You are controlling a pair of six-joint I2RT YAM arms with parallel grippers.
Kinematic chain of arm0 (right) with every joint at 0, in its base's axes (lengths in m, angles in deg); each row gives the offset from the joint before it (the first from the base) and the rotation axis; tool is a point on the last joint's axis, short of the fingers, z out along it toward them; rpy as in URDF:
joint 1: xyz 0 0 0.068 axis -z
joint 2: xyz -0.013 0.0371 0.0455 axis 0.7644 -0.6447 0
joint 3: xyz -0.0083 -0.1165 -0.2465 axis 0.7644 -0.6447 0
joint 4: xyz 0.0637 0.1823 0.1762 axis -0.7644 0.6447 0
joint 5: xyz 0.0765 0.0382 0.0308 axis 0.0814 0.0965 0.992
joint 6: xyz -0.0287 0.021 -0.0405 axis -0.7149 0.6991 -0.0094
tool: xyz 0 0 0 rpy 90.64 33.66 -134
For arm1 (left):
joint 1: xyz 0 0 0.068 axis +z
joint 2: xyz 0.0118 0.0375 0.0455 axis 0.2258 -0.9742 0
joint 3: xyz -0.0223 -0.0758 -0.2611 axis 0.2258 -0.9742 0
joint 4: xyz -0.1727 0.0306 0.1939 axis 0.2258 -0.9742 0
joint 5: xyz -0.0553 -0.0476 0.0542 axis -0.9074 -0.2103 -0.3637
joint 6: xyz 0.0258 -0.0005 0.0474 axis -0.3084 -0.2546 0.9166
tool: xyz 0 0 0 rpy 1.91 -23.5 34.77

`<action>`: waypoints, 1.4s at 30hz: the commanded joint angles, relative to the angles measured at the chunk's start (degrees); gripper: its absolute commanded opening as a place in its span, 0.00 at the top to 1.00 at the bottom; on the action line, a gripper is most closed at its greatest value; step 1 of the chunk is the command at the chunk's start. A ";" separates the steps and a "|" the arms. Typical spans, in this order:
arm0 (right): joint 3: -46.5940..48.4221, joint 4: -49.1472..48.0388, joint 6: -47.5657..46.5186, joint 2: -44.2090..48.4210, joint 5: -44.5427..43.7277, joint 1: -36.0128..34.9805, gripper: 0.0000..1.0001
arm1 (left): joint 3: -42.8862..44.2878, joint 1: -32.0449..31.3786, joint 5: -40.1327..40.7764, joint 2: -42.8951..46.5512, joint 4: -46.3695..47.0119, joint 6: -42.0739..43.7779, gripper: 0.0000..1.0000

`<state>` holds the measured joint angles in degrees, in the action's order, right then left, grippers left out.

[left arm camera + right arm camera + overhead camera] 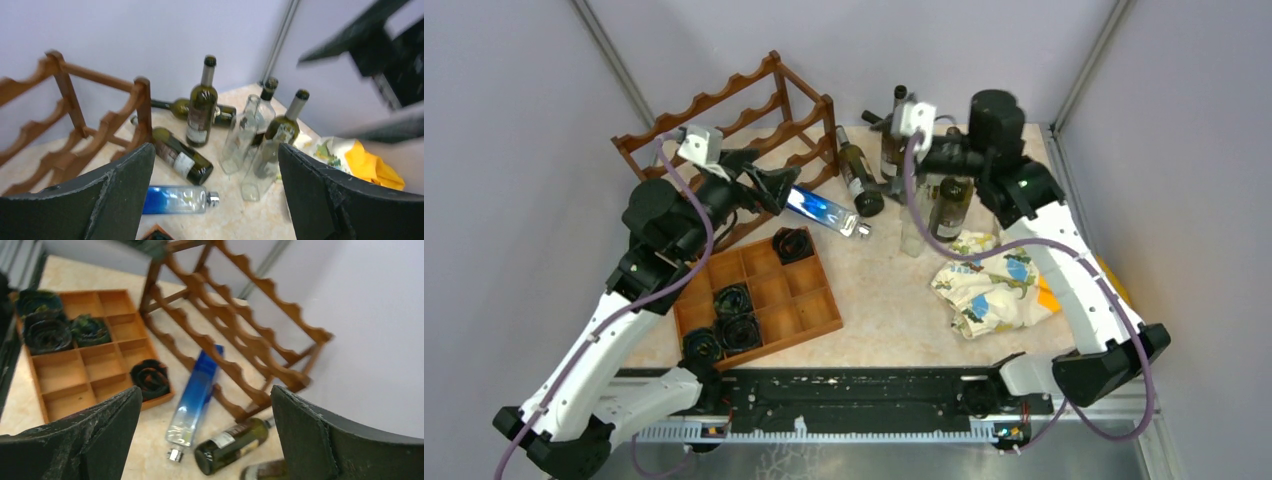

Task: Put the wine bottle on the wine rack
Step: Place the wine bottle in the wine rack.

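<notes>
The dark reddish-brown wine rack (724, 105) stands empty at the back left; it also shows in the left wrist view (70, 115) and the right wrist view (235, 315). A dark green wine bottle (857, 178) lies on the table by the rack's right end (180, 157) (235, 440). A blue and clear bottle (824, 210) lies in front of it (175, 199) (197, 390). My left gripper (774, 185) (215, 150) is open and empty, above the blue bottle's base. My right gripper (896, 165) (206, 390) is open and empty, above the standing bottles.
Several bottles stand at the back: a green one (201, 112), three clear ones (240, 137) and another green one (287, 125). One more lies behind them (175, 106). An orange-brown compartment tray (799, 305) holds black rolls. A patterned cloth (989, 285) lies to the right.
</notes>
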<state>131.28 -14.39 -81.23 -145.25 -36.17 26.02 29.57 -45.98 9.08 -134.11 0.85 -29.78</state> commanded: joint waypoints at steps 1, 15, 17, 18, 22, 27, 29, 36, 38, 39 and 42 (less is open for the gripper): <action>-6.00 6.72 -12.56 1.51 -5.63 -8.25 0.02 | 5.39 0.19 3.85 -0.52 -3.23 4.42 0.02; -24.51 -11.39 2.08 -8.32 -33.64 -18.51 0.21 | 1.92 0.20 14.26 4.43 -3.32 9.08 0.02; -25.03 -12.07 2.43 -10.59 -35.49 -18.46 0.23 | 1.90 0.19 14.78 4.33 -3.38 10.89 0.02; -24.95 -12.25 2.89 -11.71 -36.45 -18.51 0.24 | 1.90 0.17 14.95 4.19 -3.31 11.38 0.02; -22.70 -12.59 5.12 -17.16 -39.24 -17.19 0.31 | 2.03 0.16 15.36 3.25 -2.94 12.77 0.02; -19.57 -11.98 5.06 -22.82 -40.92 -14.92 0.41 | 2.63 0.18 15.01 1.85 -2.84 13.89 0.02; -19.77 -12.56 4.05 -24.07 -41.82 -14.65 0.42 | 2.90 0.22 14.89 1.27 -2.74 13.98 0.02; -20.59 -14.02 4.07 -27.37 -44.18 -13.43 0.43 | 2.39 0.16 14.17 -0.21 -1.56 14.04 0.02; -20.63 -14.77 3.93 -28.18 -44.06 -12.98 0.43 | 2.03 0.20 13.97 -0.67 -0.74 13.80 0.02; -20.57 -15.14 3.91 -28.59 -43.86 -12.84 0.43 | 1.87 0.19 13.74 -0.92 -0.34 13.74 0.02; -20.12 -15.52 3.92 -29.82 -43.38 -12.71 0.44 | 1.92 0.22 13.29 -1.89 0.34 13.50 0.02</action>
<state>108.68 -26.54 -77.43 -173.88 -79.40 12.65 31.91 -45.98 23.20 -135.02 -1.40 -16.45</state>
